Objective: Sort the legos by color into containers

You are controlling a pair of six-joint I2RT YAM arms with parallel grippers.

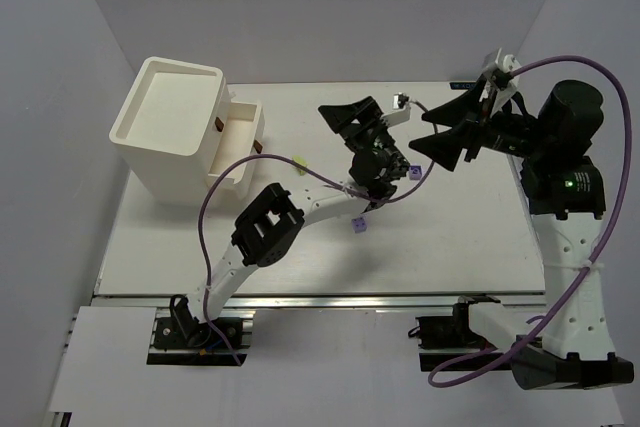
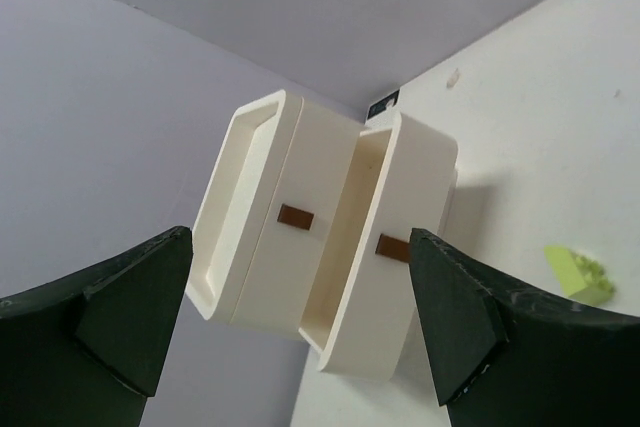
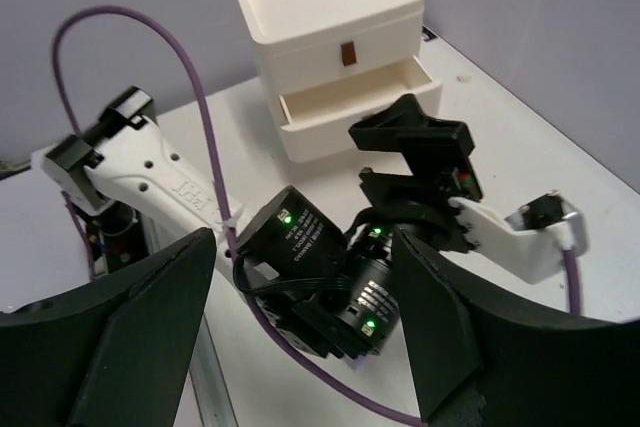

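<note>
At the far left of the table (image 1: 470, 247), the cream-white box (image 1: 170, 117) has 1 drawer (image 1: 243, 125) pulled out. Both the left gripper (image 1: 352, 119) and right gripper (image 1: 440, 130) gape wide, empty. A yellow-green lego (image 2: 580, 272) and a lavender lego (image 1: 358, 224) lie outside it.

The left arm (image 1: 325, 205) and right arm (image 1: 575, 267) are formed of white moulded links joined by black cylindrical motor housings, on which small green lights (image 3: 283, 215) are lit. A purple cable (image 1: 205, 209) is routed along each arm and fastened with a white zip tie (image 3: 232, 219). Embossed lettering (image 3: 190, 190) is carried on one white link. The fingers (image 2: 110, 317) of the left gripper (image 2: 300, 237) and right gripper (image 3: 300, 237) are dark, matte and wedge-shaped.
</note>
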